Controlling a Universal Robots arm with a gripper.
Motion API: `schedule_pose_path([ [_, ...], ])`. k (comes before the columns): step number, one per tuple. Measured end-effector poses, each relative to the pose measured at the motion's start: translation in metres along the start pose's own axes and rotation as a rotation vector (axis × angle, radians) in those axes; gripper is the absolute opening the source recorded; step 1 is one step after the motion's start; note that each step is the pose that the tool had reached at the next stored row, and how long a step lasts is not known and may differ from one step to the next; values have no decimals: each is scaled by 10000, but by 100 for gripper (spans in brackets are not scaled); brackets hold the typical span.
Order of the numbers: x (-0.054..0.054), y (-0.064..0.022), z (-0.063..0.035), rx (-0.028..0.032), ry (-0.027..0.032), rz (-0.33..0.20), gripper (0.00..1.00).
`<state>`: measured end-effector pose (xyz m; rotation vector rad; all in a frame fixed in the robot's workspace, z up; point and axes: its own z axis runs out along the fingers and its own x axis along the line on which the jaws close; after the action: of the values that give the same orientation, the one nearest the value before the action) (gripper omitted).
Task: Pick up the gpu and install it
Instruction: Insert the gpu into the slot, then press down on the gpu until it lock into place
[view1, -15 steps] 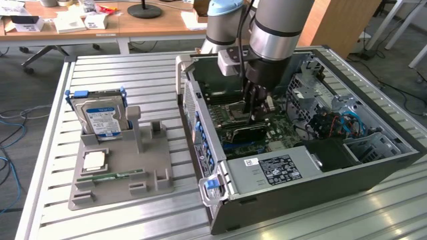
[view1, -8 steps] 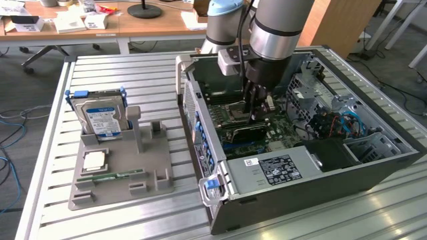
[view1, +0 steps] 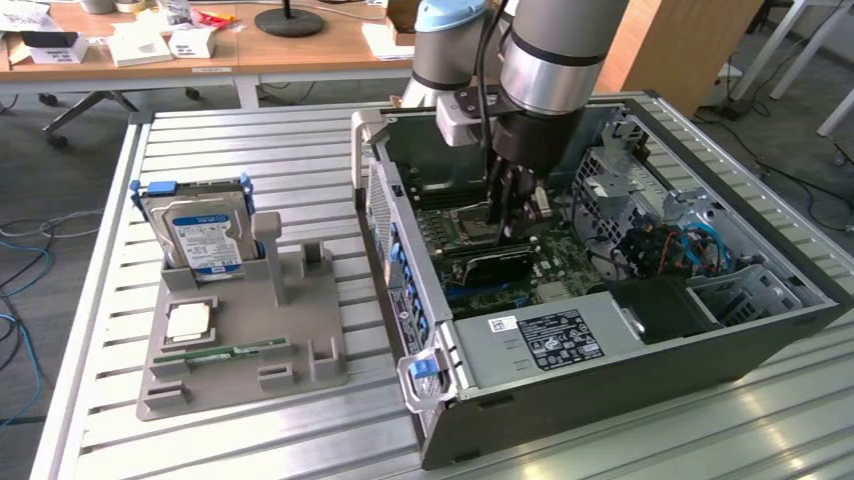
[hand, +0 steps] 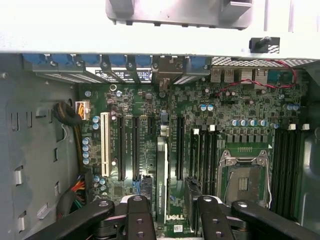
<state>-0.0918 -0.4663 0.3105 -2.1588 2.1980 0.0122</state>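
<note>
The gpu (view1: 489, 264) stands on edge in a motherboard slot inside the open computer case (view1: 627, 385), its dark face towards the power supply. From the wrist it appears as a thin green board (hand: 161, 175) seen edge-on, with its pale bracket (hand: 162, 75) at the rear slot openings. My gripper (view1: 514, 228) hangs straight down into the case just above the card. It is open, and its black fingers (hand: 139, 215) stand either side of the card's top edge, with a gap showing between them and the board.
A grey holder (view1: 240, 385) on the slatted table at the exterior view's left carries a blue-labelled hard drive (view1: 203, 235), a processor chip (view1: 188, 320) and a RAM stick (view1: 220, 354). Around the card lie the processor socket (hand: 244, 180), empty black slots (hand: 135, 150), the power supply (view1: 554, 340) and drive cages (view1: 641, 215).
</note>
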Motion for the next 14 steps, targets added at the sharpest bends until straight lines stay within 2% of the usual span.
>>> schedule_pose_path([
  [14,0,0,-6,0,0,-1,40],
])
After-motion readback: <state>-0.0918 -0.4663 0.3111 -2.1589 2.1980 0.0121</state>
